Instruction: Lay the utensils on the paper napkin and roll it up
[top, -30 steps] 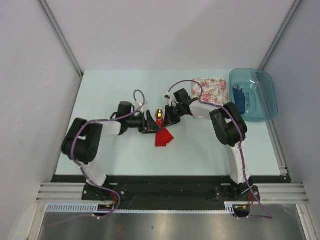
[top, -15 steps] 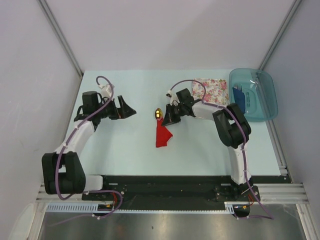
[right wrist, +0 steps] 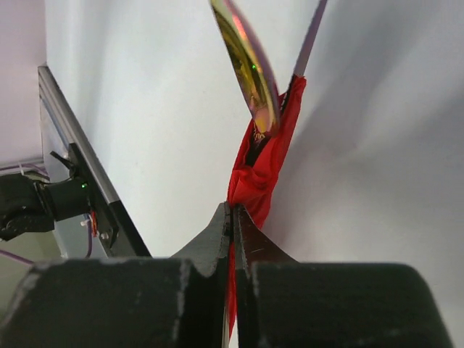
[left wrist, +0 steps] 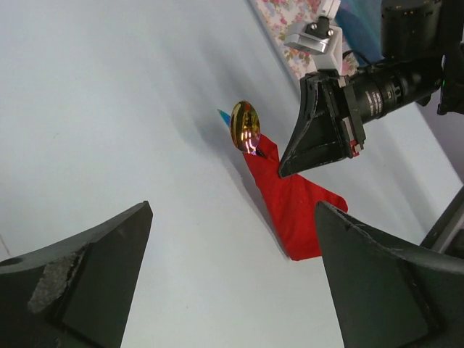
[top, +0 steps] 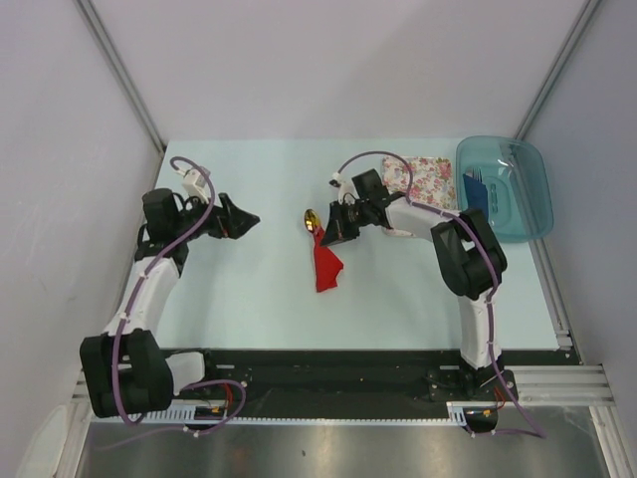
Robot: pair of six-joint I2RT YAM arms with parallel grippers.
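Observation:
The red paper napkin (top: pixel 324 264) is bunched into a narrow roll near the table's middle. A gold spoon head (top: pixel 312 218) sticks out of its far end. My right gripper (top: pixel 327 237) is shut on the roll's upper part. In the right wrist view the jaws (right wrist: pixel 233 212) pinch the red paper (right wrist: pixel 265 170), with the spoon head (right wrist: pixel 250 69) and a thin second handle (right wrist: pixel 310 35) beyond. My left gripper (top: pixel 247 217) is open and empty, well left of the roll. In its wrist view (left wrist: pixel 232 217) I see the napkin (left wrist: pixel 293 206) and spoon head (left wrist: pixel 246 127).
A white floral-print napkin (top: pixel 426 179) lies at the back right, behind the right arm. A teal plastic bin (top: pixel 537 214) stands at the far right edge with a blue item (top: pixel 476 196) in it.
My left arm has let go and swung far left, away from the roll, its jaws now open. The right gripper has kept hold of the roll and lifted it slightly.

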